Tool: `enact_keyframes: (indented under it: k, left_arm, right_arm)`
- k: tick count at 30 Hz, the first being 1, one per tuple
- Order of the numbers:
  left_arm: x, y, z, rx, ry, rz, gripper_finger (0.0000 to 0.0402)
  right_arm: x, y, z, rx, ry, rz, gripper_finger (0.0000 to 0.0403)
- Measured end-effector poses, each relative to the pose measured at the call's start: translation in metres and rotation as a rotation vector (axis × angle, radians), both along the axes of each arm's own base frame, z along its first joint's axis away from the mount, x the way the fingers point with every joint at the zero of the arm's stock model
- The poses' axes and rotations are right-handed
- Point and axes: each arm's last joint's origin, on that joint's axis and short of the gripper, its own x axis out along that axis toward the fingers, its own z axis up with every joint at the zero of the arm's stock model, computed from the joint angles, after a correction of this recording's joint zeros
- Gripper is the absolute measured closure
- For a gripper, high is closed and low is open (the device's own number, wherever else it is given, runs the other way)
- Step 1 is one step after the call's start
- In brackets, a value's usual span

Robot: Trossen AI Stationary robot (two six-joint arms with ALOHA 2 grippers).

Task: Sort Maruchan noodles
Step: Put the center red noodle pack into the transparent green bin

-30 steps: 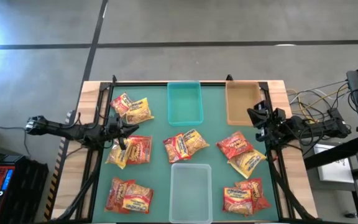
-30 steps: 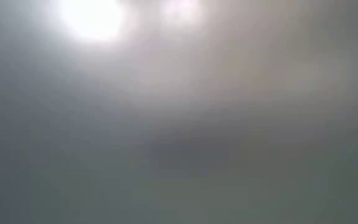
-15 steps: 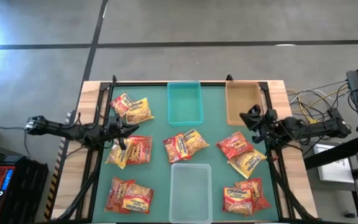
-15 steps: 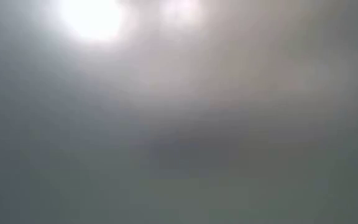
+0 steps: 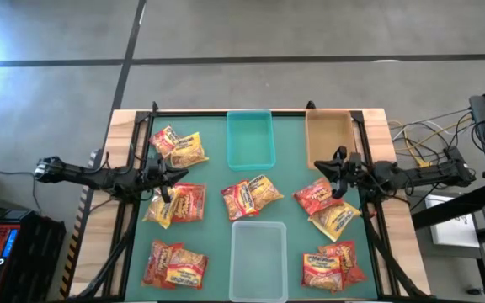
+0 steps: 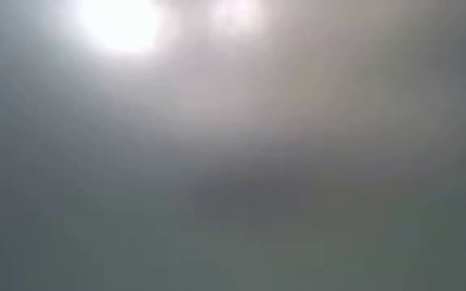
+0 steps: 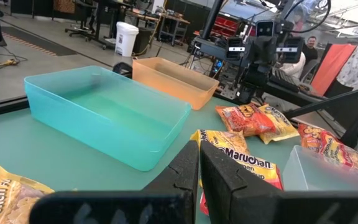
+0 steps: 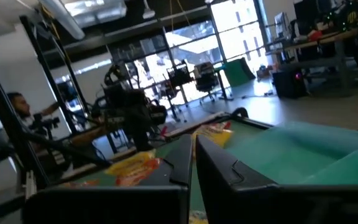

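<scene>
Several Maruchan noodle packets lie flat on the green mat (image 5: 217, 177): two at the far left (image 5: 179, 147), two at mid left (image 5: 177, 204), two at the near left (image 5: 173, 265), two in the centre (image 5: 251, 195), a red one (image 5: 314, 198) and a yellow one (image 5: 337, 220) at the right, and more at the near right (image 5: 331, 265). My left gripper (image 5: 172, 177) is shut and empty by the mid-left packets; its shut fingers show in the left wrist view (image 7: 199, 163). My right gripper (image 5: 333, 172) is shut and empty above the red packet's far edge; it also shows in the right wrist view (image 8: 192, 155).
A teal bin (image 5: 251, 139) and a tan bin (image 5: 328, 135) stand at the far edge, and a clear bin (image 5: 258, 248) at the near middle; none of them holds a packet. A black frame runs around the mat. The low view shows only grey haze.
My right gripper has gone toward the table's left, from the mat's right edge beside the tan bin to above the red packet.
</scene>
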Motion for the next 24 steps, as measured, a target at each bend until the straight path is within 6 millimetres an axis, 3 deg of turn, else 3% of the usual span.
enact_keyframes:
  k: [15, 24]
  left_arm:
    - [0.0, 0.0001, 0.0002, -0.082, -0.029, 0.008, 0.0402]
    - [-0.0001, 0.0007, 0.003, -0.031, -0.041, 0.029, 0.0402]
  right_arm:
    - [0.0003, -0.0001, -0.002, -0.072, 0.041, -0.012, 0.039]
    - [0.0002, -0.0001, -0.0018, -0.084, 0.041, -0.016, 0.039]
